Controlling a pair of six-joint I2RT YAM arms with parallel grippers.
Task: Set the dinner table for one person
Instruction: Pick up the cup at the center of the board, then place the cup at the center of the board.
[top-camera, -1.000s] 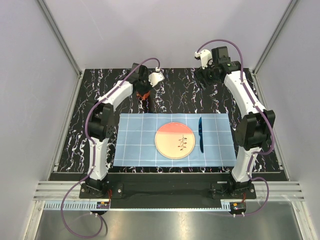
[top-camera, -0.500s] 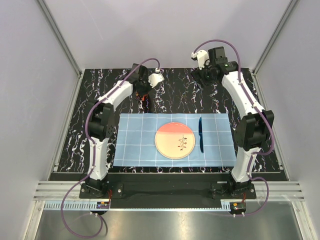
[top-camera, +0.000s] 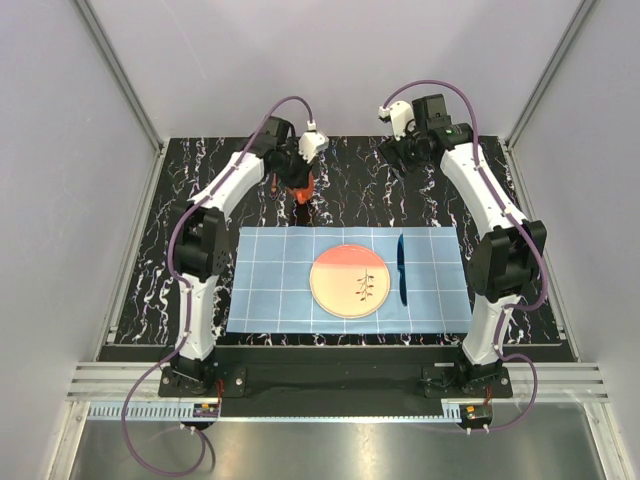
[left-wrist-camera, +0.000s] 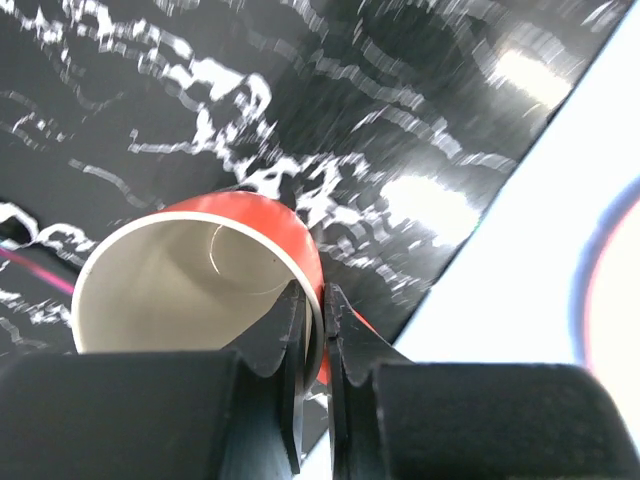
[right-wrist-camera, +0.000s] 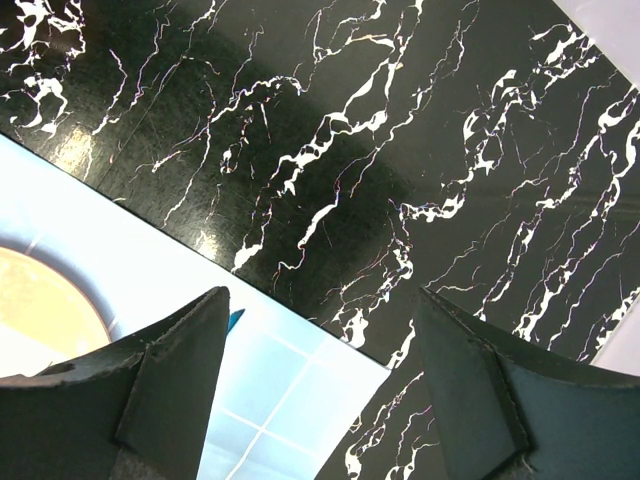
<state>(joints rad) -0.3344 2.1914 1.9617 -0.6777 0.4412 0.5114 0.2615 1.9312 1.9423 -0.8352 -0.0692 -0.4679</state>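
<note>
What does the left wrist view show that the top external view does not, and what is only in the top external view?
Only the left wrist view: the white inside of the red cup, and the left gripper shut on its rim, one finger inside the wall and one outside.

Only the top external view: the blue utensil lying right of the plate on the checked mat, and the right gripper, open and holding nothing.

Both: the red cup and the black marbled table.

A light-blue checked cloth mat (top-camera: 270, 290) is lying mid-frame, carrying a round peach-and-cream plate (top-camera: 335, 285) and, just right of it, a slim blue knife (top-camera: 402, 268). A red white-lined cup (top-camera: 302, 189) is showing upper centre-left.
</note>
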